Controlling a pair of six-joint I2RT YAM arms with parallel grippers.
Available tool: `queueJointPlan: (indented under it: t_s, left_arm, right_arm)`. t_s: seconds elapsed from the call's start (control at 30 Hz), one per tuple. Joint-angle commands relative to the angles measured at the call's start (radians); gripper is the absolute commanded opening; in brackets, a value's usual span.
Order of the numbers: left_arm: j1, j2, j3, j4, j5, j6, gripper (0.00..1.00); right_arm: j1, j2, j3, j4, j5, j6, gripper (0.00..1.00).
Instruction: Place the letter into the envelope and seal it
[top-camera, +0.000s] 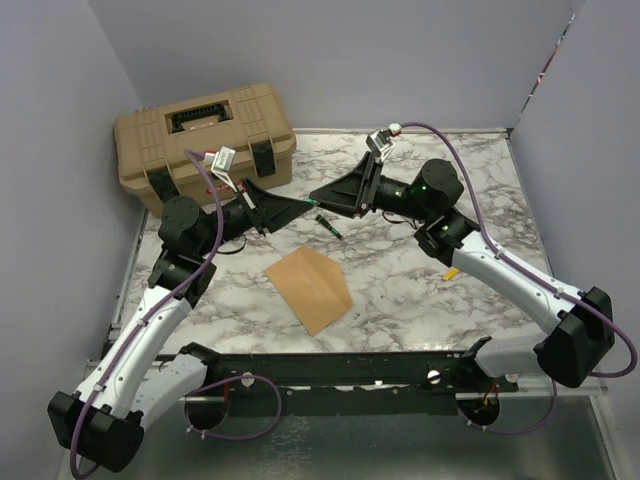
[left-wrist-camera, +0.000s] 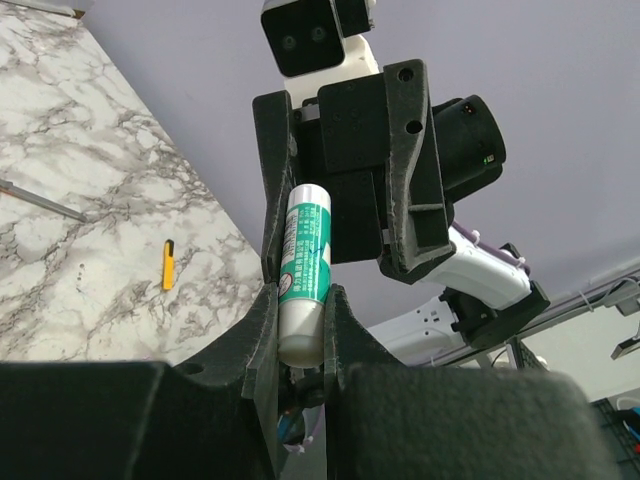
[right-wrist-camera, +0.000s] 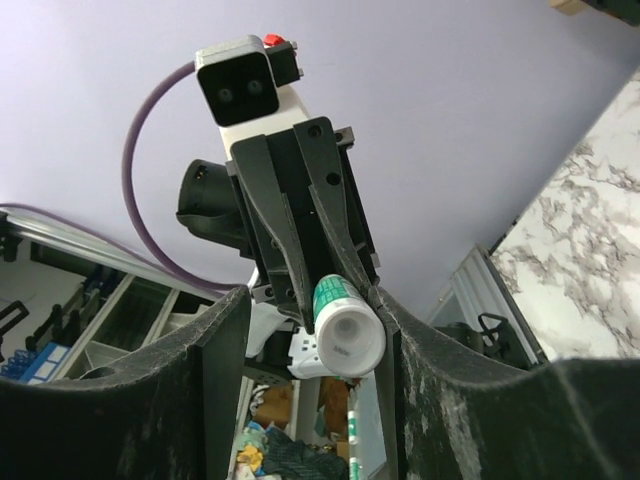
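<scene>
The kraft-brown envelope lies flat on the marble table, in front of both arms. The pale letter does not show in any view. My two grippers meet tip to tip in the air above the table's back middle. My left gripper is shut on the base of a white and green glue stick. My right gripper is open around the stick's other end. That end touches one of its fingers.
A tan toolbox stands at the back left. A small green and black item lies on the table under the grippers. A small yellow item lies by the right arm; it also shows in the left wrist view.
</scene>
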Motion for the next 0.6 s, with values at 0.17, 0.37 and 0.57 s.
queueJointPlan:
  t_s: [0.17, 0.37, 0.57]
  left_arm:
    - [-0.002, -0.008, 0.003, 0.003, 0.01, 0.007, 0.0]
    - [-0.002, -0.001, 0.012, -0.021, 0.003, 0.017, 0.0]
    - [-0.002, 0.004, 0.028, -0.047, -0.005, 0.032, 0.0]
  right_arm:
    - [-0.005, 0.022, 0.002, 0.101, -0.021, 0.048, 0.53]
    - [-0.005, 0.033, 0.025, 0.061, -0.043, 0.011, 0.38]
    - [-0.005, 0.044, 0.042, 0.039, -0.071, -0.019, 0.23]
